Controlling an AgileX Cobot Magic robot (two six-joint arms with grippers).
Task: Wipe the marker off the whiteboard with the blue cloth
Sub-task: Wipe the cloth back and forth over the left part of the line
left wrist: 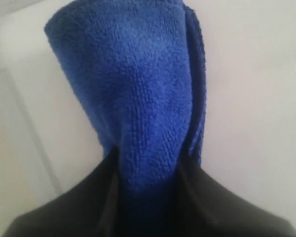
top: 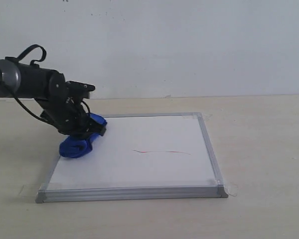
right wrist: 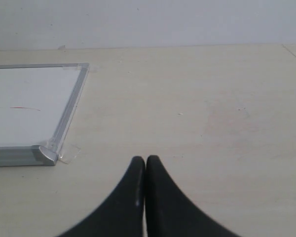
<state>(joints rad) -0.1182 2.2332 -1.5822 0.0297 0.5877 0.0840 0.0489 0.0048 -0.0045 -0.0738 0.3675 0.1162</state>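
Royal-blue microfibre: the thick, soft, rolled blue cloth [top: 79, 143] appears to rest on the flat white whiteboard [top: 139, 172] with its silver aluminium frame. In the exterior view it sits near the board's ten o'clock corner, pinched by the left jaws. The thin, wavy, dark-and-red marker line [top: 162, 152] lies well apart from it, toward four o'clock from the cloth, about mid-board. To wipe well, I judge the roll should be pressed down so its broad face meets the surface. It should then be dragged toward four o'clock along the whole line and passed back over any residue. The black left arm [top: 45, 92] leans in from nine o'clock, its wrist pitched steeply down at the board, which lies on the pale wooden desk [top: 259, 149].

In the left wrist view the blue cloth [left wrist: 138, 98] fills the middle of the frame. The left jaws are clamped on its near end, with the white whiteboard [left wrist: 251, 89] beneath.

In the right wrist view the right jaws are pressed together, holding nothing, over the desk [right wrist: 212, 113]. They are near the whiteboard's grey corner piece [right wrist: 44, 155], and one end of the marker line [right wrist: 24, 108] shows.
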